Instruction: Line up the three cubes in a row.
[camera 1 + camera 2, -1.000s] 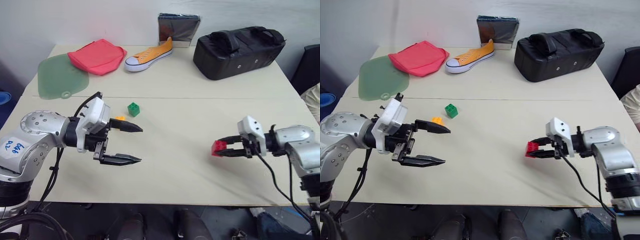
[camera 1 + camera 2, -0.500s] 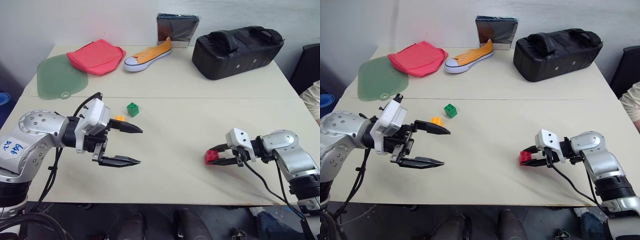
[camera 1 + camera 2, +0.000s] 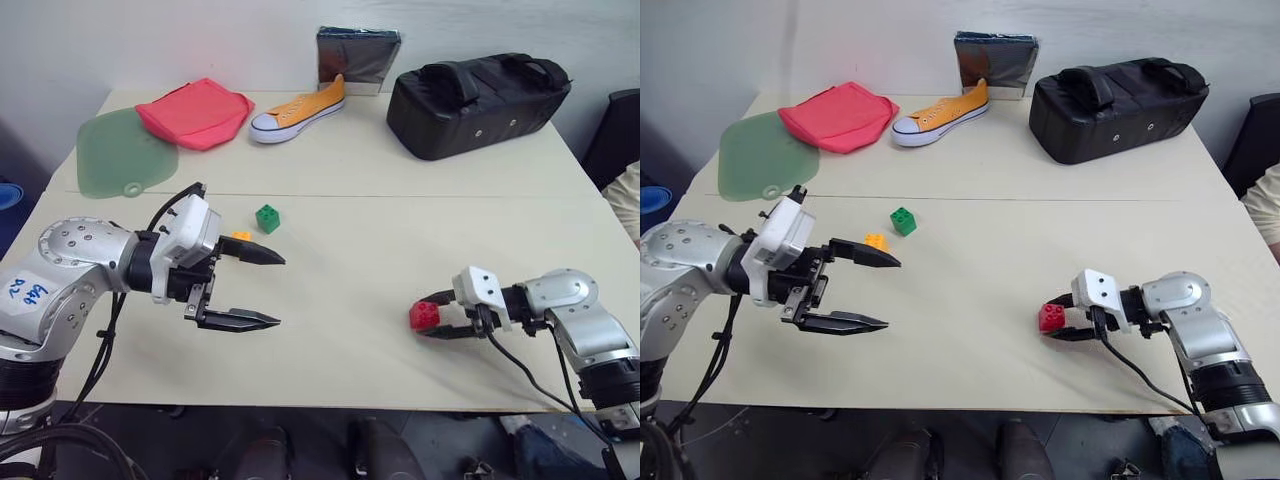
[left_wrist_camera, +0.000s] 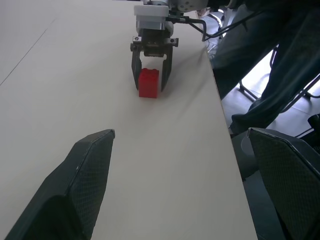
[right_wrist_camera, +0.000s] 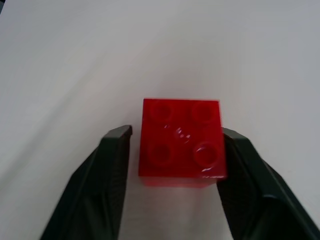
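The red cube (image 3: 424, 315) is seen resting on the table (image 3: 380, 230) near its front right edge, between the fingers of the right gripper (image 3: 432, 322). A narrow gap shows on one side; contact on the other cannot be judged. The left gripper (image 3: 262, 288) is spread wide above the table, empty. The green cube (image 3: 267, 218) and the yellow-orange cube (image 3: 240, 237) lie near each other, just beyond it.

Two head cameras looking forward and down over the surface (image 3: 400, 180), sharing both arms and the far clutter at 12 o'clock, left wrist camera facing across to the right hand (image 4: 152, 84), right wrist camera close above the red cube (image 5: 181, 137)
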`<state>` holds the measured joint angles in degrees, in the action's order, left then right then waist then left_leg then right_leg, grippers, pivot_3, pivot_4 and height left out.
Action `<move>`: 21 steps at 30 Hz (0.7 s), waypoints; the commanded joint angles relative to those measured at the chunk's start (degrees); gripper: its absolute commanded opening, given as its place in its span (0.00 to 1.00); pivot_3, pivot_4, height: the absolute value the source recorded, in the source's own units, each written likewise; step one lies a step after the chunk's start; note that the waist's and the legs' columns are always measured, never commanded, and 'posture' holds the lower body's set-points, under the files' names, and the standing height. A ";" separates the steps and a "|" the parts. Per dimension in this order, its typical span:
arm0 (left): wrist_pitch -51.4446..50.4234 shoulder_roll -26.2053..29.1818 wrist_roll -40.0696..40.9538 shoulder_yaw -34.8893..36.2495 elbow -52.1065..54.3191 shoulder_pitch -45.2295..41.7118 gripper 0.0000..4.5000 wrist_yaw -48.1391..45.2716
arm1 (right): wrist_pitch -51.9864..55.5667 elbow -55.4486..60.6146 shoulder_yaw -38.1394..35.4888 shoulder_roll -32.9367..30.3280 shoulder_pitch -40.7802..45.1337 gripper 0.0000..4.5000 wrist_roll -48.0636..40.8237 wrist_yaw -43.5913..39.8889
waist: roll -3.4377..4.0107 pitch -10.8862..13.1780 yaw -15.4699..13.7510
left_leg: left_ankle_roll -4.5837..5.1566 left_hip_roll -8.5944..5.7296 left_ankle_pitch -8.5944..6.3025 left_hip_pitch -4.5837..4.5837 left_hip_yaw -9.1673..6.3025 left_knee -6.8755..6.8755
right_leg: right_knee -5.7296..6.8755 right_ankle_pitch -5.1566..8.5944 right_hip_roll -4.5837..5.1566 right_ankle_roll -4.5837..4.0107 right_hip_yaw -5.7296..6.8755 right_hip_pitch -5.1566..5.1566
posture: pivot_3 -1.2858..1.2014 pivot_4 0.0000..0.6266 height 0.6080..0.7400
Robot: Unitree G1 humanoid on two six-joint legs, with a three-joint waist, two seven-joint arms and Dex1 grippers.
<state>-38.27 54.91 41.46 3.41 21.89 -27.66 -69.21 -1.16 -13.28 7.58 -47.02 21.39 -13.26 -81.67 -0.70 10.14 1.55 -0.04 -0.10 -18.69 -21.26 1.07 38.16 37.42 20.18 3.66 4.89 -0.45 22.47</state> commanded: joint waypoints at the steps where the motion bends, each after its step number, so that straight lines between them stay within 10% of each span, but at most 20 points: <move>1: 0.98 -0.03 -0.22 0.28 0.25 -1.15 1.00 -0.61 | 0.73 1.86 -1.96 -0.90 -0.53 0.83 -1.10 0.32 | 0.00 0.00 0.00 | 0.00 0.00 0.00 0.00 0.00 0.00 | 0.00 0.00 0.00 0.00 0.00 0.00 | 0.52 0.24 1.00; 4: 0.65 -0.22 -0.10 0.52 0.32 -0.89 1.00 -0.38 | 1.61 3.16 -3.17 -1.89 -1.55 0.99 -1.75 0.20 | 0.00 0.00 0.04 | 0.00 0.00 0.00 0.01 0.00 0.01 | 0.02 0.00 0.00 0.00 0.00 0.00 | 0.52 0.24 1.00; 12: 0.78 0.70 -0.97 4.79 -0.19 5.48 1.00 2.43 | 4.45 6.05 -10.44 -7.66 -2.94 0.99 -4.47 0.93 | 0.01 0.00 0.05 | 0.00 0.01 0.00 0.02 0.00 0.00 | 0.02 0.00 0.00 0.00 -0.01 0.00 | 0.52 0.24 1.00; 21: 2.70 -2.02 -8.70 19.46 -4.33 24.29 1.00 15.57 | 32.78 28.10 -23.18 -11.02 -0.35 0.99 -27.11 8.96 | 0.27 0.13 0.01 | 0.20 0.08 -0.11 0.02 -0.19 -0.11 | 0.03 0.05 0.00 -0.10 0.12 0.01 | 0.52 0.24 1.00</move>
<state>-36.29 53.22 33.43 19.46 17.04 -4.62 -55.38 26.84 9.58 -13.02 -57.87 20.28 -34.84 -75.02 -0.43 10.27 1.56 0.16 -0.03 -18.81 -21.24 0.86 38.05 37.44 20.23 3.68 4.78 -0.32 22.48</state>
